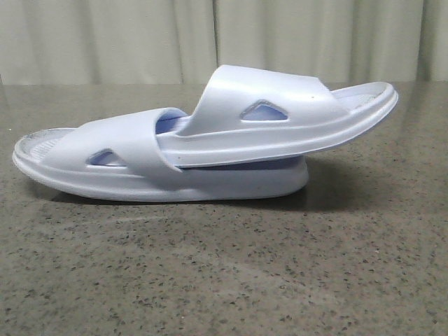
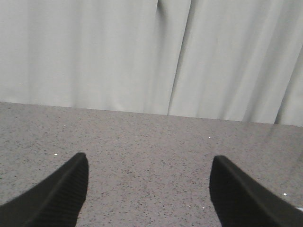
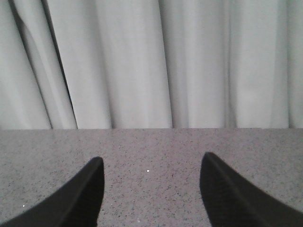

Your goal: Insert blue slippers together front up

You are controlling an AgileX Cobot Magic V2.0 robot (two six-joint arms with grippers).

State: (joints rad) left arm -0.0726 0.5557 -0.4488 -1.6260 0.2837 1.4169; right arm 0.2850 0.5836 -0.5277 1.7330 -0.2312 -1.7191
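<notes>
blue slippers (image 1: 203, 143) sit nested mid-table (image 1: 224, 280), upper one's end tucked under the lower strap, toe jutting toward 3 o'clock; left hand (image 2: 149, 189) and right hand (image 3: 149, 189) gape empty, so best simply stay clear, i judge.

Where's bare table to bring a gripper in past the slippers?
Bare speckled table spans the whole near side in front of the nested blue slippers. A thinner strip lies behind them, before the curtain. Both open grippers, left and right, face bare table.
</notes>
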